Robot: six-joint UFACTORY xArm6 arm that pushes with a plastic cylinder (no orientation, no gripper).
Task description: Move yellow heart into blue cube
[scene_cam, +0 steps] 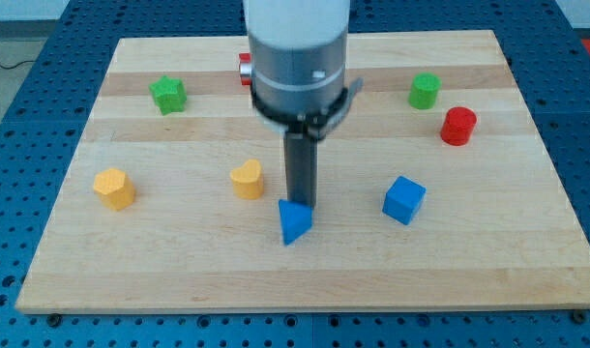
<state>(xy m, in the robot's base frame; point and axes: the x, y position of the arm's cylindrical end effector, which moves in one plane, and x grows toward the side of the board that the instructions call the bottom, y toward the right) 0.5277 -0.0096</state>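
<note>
Though small and rigid, likely light and prone to spin: yellow heart (247, 180), best pushed on its left face toward blue cube (403, 200). No end effector; my tip (300, 206) touching blue triangular block (294, 221), grasping nothing.

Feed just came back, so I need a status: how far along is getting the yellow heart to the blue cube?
Done: nothing visible yet; the yellow heart sits apart from the blue cube, well to its left in the view. In hand: my tip is between them, against the top of a blue triangle, not touching the heart. Left: get to the heart's left side and push it right, past the triangle, to the cube.
</note>
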